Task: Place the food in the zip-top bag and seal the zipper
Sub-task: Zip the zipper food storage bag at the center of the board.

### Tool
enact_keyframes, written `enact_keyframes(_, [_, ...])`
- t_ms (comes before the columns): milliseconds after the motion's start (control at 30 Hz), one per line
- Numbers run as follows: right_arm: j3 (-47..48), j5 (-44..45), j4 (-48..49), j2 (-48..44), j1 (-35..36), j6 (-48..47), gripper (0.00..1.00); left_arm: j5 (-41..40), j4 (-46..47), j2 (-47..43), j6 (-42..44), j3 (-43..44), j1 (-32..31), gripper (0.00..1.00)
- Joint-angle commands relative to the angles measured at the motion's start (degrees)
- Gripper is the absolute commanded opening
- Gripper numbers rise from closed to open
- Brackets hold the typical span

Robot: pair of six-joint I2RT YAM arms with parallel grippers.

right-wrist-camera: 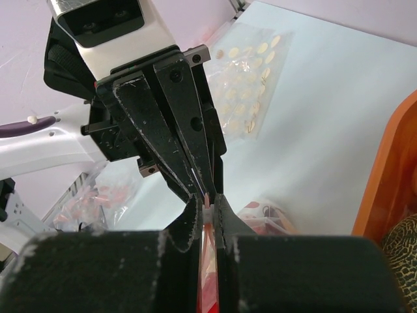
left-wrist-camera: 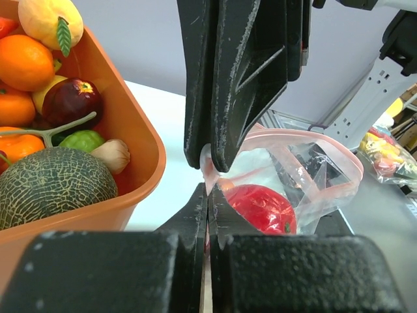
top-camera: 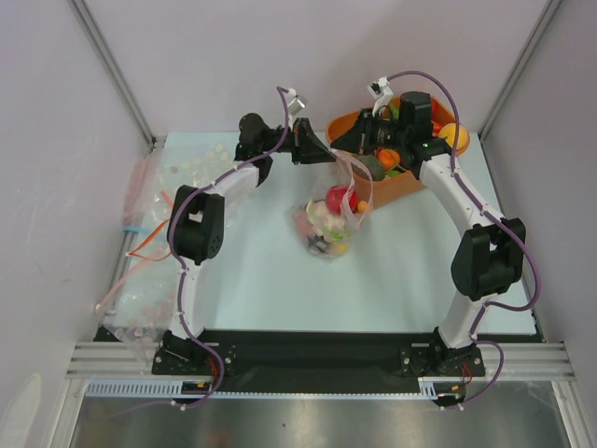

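Left pincer (left-wrist-camera: 207,199), right pincer (right-wrist-camera: 207,201) both clamped on zipper (left-wrist-camera: 293,134); food (left-wrist-camera: 260,208) inside zip-top bag (left-wrist-camera: 316,195).

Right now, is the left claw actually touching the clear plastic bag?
Touching. The left wrist view shows the left claw shut on the pale-pink zipper along the mouth of the zip-top bag, with the strip pinched and no gap showing.

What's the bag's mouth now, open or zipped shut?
Open: the zipper bows into a wide loop, with the red fruit visible inside the bag.
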Motion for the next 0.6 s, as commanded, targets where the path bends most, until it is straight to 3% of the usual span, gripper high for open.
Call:
enact_keyframes(0, [0.27,0.03,0.47,-2.71,0.22,-0.91,0.00,-2.26,-0.04,-1.96,2.09,2.53,0.10,0.00])
enact_keyframes(133, [-1.39,0.55,-0.41,-4.38,-0.48,-1.61,0.00,-4.20,-2.93,-2.40,2.61,2.62,1.06,0.00])
enact_keyframes(367, [-4.47,1.61,-1.55,-7.64,-0.92,-2.32,0.00,-6.22,-17.95,-5.13,15.44,3.23,1.59,0.00])
enact_keyframes(567, [-6.76,2.66,-2.87,-10.45,-1.36,-3.02,0.00,-7.18,-21.04,-6.70,17.46,2.62,2.29,0.00])
